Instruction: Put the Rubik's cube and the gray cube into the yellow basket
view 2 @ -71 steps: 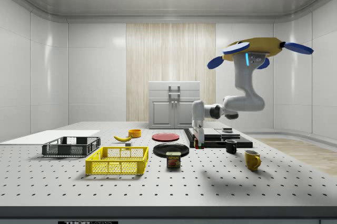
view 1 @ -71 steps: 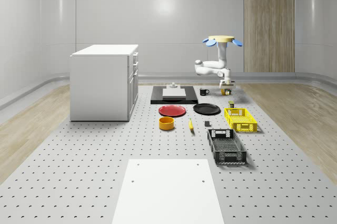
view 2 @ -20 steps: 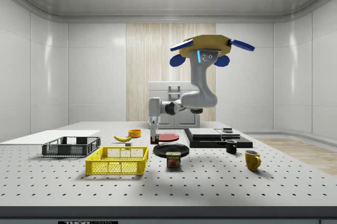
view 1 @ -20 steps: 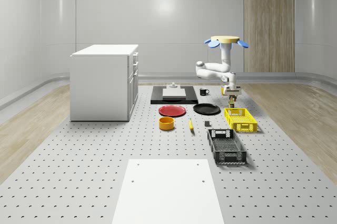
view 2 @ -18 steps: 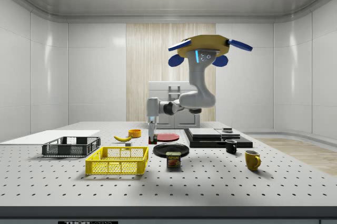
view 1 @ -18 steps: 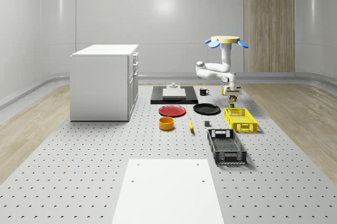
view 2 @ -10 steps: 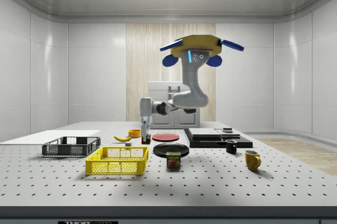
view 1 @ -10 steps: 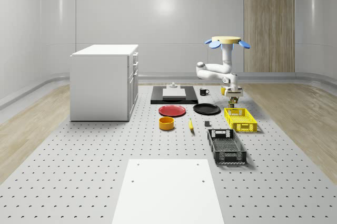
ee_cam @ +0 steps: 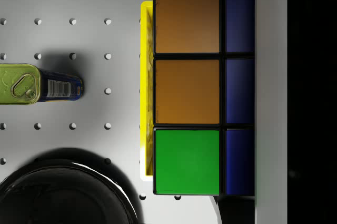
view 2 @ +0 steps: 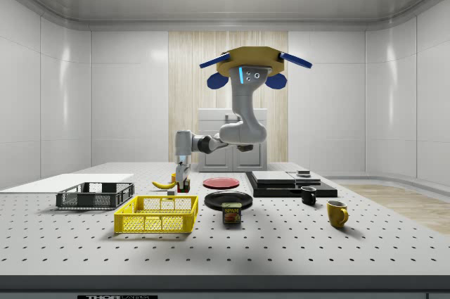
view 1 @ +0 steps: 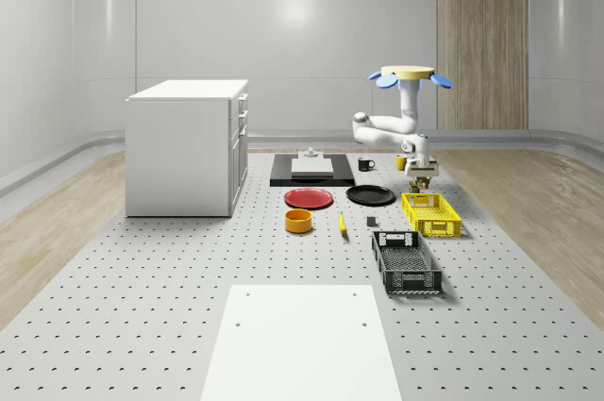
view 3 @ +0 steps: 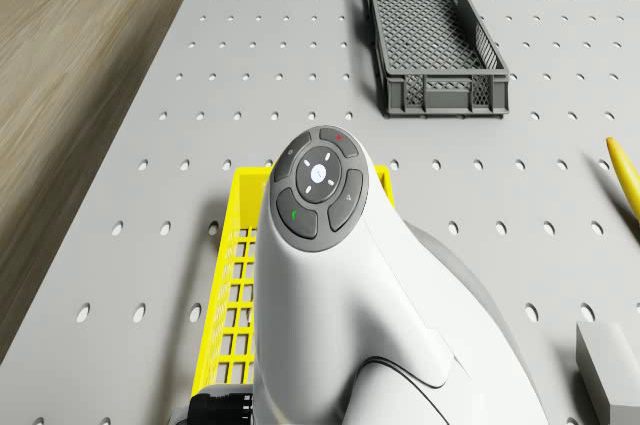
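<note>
Overhead, the drone (view 2: 245, 64) hovers above the perforated table (view 1: 142, 307), near the far end of the yellow basket (view 2: 156, 214). Its white arm (view 2: 232, 132) bends down and out toward the side view's left, ending in the gripper (view 2: 183, 186), which hangs just above the basket's end wall. The gripper is clamped on the Rubik's cube (ee_cam: 202, 91); in the wrist view the cube shows two orange tiles, one green tile and a column of blue tiles, with the basket's yellow rim directly beneath it. In the whole-scene view the gripper (view 1: 422, 180) and cube sit over the far edge of the basket (view 1: 431, 214).

In the drone view a gray cube (view 3: 610, 365) rests on the table, apart from the basket (view 3: 231, 295). Beside the basket's end stand a Spam can (view 2: 231, 212) and a black plate (view 2: 228, 199). A dark gray crate (view 1: 406, 261) lies just nearer the whole-scene camera than the basket. A banana (view 1: 342, 224), an orange bowl (view 1: 298, 221) and a red plate (view 1: 310, 198) lie toward the whole-scene view's left. A black mug (view 2: 308, 195) and a yellow mug (view 2: 337, 213) stand at the side view's right.
</note>
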